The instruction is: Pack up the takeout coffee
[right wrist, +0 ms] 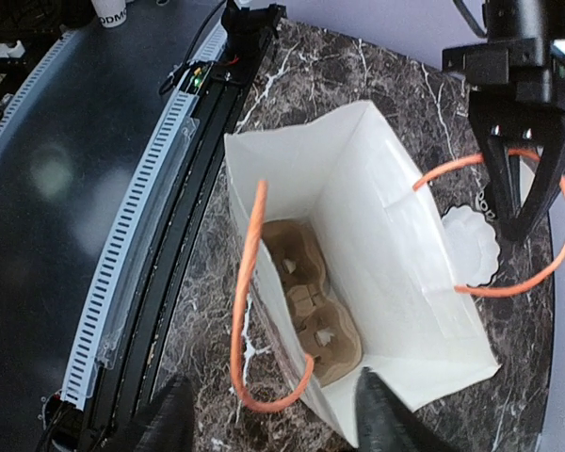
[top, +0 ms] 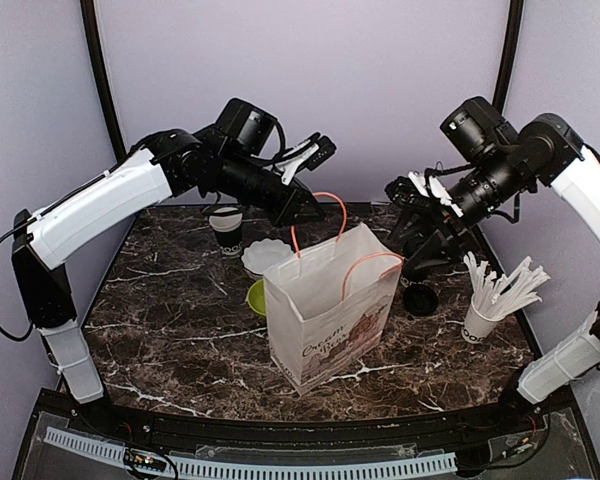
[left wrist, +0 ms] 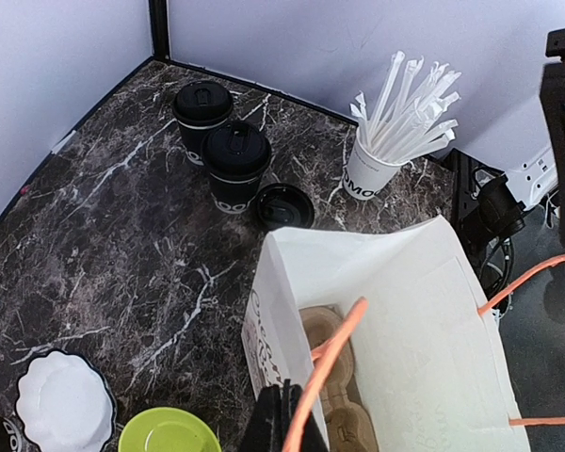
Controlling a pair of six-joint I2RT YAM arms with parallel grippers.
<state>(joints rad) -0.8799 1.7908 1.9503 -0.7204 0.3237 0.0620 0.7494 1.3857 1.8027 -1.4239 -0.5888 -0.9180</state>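
Left gripper [left wrist: 281,419] is pinching the orange handle [left wrist: 336,353] of the paper bag [left wrist: 405,311], fingers pressed together. Right gripper [right wrist: 273,412] is hovering spread and empty over it. The takeout coffee [left wrist: 235,165] is standing upright by the stick cup [left wrist: 369,174], and the right arm's going for the bag's other handle.

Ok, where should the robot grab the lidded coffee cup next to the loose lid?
The cup stands upright, so probably grip its round side just under its lid, coming down from above. Put the fingers on its two free sides, since another lidded cup and the loose lid crowd the rest.
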